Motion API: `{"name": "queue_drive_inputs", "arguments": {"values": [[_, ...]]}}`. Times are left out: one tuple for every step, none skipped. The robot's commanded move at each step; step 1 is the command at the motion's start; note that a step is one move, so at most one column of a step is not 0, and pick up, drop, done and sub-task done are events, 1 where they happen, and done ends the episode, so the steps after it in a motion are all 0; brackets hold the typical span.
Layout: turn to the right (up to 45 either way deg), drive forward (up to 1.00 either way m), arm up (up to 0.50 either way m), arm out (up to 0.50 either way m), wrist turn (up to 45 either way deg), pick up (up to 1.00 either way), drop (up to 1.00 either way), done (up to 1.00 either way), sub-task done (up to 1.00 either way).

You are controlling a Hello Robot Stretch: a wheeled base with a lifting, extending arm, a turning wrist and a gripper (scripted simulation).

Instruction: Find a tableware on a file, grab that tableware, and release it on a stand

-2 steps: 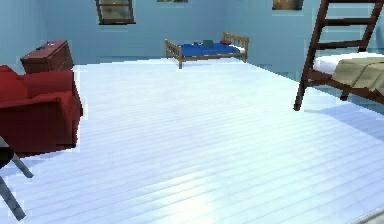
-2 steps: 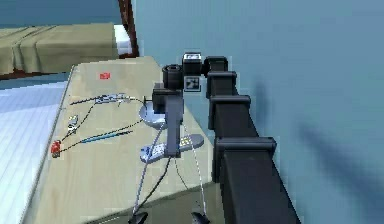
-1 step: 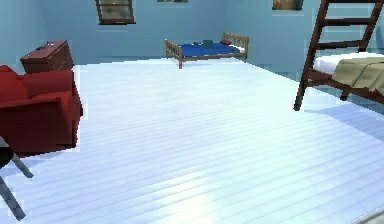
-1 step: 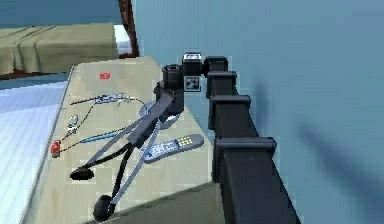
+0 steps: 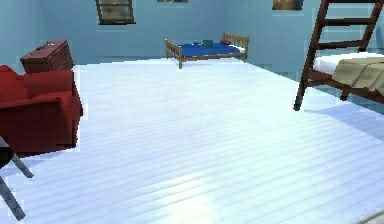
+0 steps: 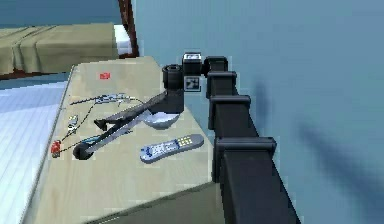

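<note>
The grasp is judged to be the step in hand: the arm (image 6: 245,150) is stretched along the surface (image 6: 110,180) by its edge on the arm side view's right, with the wrist near the far corner on that side and the gripper reaching back over the middle. Whether anything is held cannot be told, since things lie on the surface at and behind the gripper's far end. The long dark shape (image 6: 120,125) with a round end, slantwise across the middle of the surface from the wrist toward the opposite edge, is the gripper itself. Which piece is the tableware is only a judgement: a slim silvery piece (image 6: 105,98) nearer the far edge could be cutlery. For a clean pick, the handle should be met squarely and raised straight up, so that the remote (image 6: 170,148) just beside the gripper toward the near edge and the grey piece (image 6: 160,118) touching it are not dragged along. The lift should be confirmed before the base is turned. Small bits (image 6: 72,123) lie by the edge on the view's left, and a red spot (image 6: 102,73) near the far edge. Beyond the surface an olive bed (image 6: 50,45) and a blue wall (image 6: 300,60) are seen. In the forward view a pale plank floor (image 5: 200,140) is bordered by a red armchair (image 5: 35,105), a dresser (image 5: 48,57), a blue cot (image 5: 207,48) and a bunk (image 5: 345,65), with a picture (image 5: 115,10) hung above.
</note>
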Motion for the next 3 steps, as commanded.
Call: {"name": "queue_drive_inputs", "arguments": {"values": [[0.0,0.0,0.0,0.0,45.0,0.0,0.0,0.0,0.0],[0.0,0.0,0.0,0.0,15.0,0.0,0.0,0.0,0.0],[0.0,0.0,-0.06,0.0,0.0,0.0,0.0,0.0,0.0]]}}
